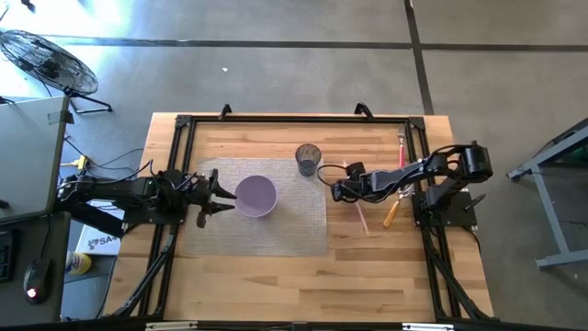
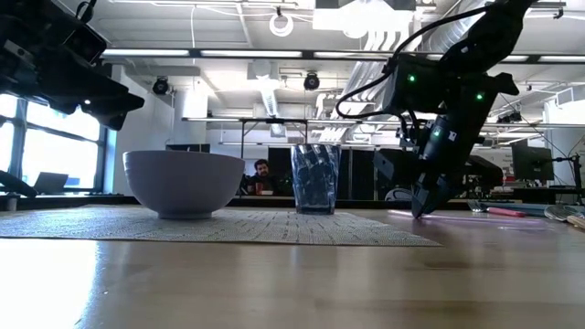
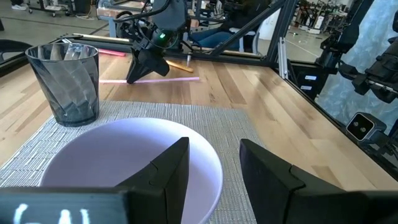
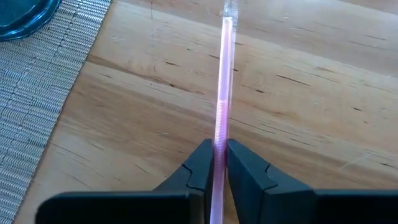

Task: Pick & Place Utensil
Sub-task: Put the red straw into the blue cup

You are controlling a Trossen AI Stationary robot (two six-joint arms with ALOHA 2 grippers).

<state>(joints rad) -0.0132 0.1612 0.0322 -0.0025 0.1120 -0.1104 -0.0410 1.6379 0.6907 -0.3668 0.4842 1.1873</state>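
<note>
my right gripper (image 4: 219,163) pinches the pink utensil (image 4: 222,93) on the bench beside the mat's (image 1: 294,221) right edge; my left gripper (image 3: 211,168) hovers open beside the bowl (image 1: 255,196).

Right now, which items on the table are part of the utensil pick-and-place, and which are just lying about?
In the job:
- pink straw, lying on the wood
- right gripper, closed on the straw
- glass cup and lavender bowl on the mat, possible targets

Lying about:
- woven mat
- wooden-handled tool
- red-handled tool
- left gripper, open beside the bowl, waiting
</note>
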